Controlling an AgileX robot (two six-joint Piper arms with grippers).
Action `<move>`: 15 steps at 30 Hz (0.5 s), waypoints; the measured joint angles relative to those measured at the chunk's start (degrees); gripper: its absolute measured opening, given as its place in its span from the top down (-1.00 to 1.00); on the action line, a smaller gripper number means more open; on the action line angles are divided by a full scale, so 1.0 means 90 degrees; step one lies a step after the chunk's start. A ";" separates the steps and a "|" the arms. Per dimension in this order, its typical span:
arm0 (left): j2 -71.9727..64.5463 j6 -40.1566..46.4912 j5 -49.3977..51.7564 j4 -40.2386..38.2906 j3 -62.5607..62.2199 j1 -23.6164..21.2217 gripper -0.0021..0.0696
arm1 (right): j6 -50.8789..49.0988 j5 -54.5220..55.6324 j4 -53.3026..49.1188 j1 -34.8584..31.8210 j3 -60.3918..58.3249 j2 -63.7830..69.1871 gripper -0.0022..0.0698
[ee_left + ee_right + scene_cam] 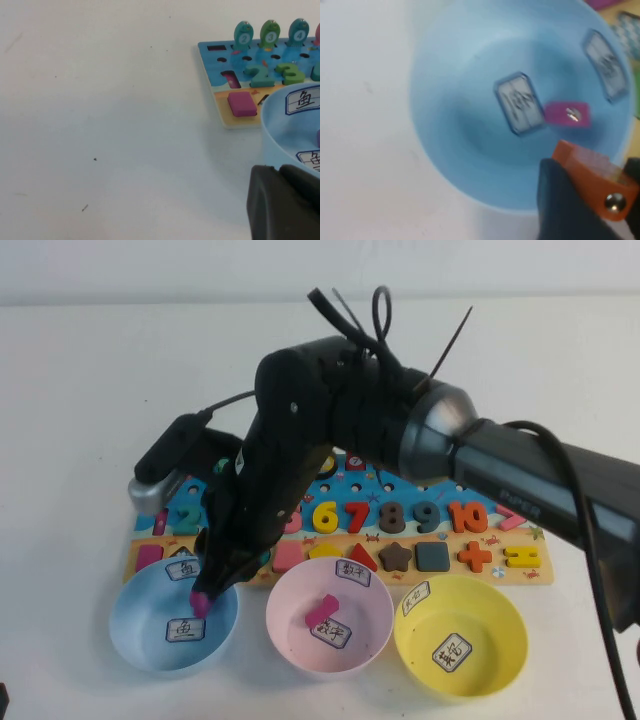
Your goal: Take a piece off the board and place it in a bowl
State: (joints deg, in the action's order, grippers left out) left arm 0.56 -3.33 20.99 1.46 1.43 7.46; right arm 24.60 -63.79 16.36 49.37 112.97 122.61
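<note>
The right tool (207,580) hangs over the light blue bowl (135,635) near the desk's front left corner, clamped on the orange piece (592,177) — held above the bowl's hollow, seemingly so it can drop in cleanly. A magenta piece (567,114) already lies inside. The board (520,575) sits just behind; pink bowl (300,640) and yellow bowl (500,635) stand alongside, clear of the path. The left tool (285,205) waits beside the blue bowl — it is closed.
</note>
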 joint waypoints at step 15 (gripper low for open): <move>0.0000 0.0000 0.0000 0.0000 0.0000 0.0000 0.95 | 0.1243 0.0400 0.1003 0.0004 -0.0011 0.0279 0.24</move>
State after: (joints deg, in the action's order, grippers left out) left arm 0.56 -3.33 20.99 1.46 1.43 7.46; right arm 35.79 -60.18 25.39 49.41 112.87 125.13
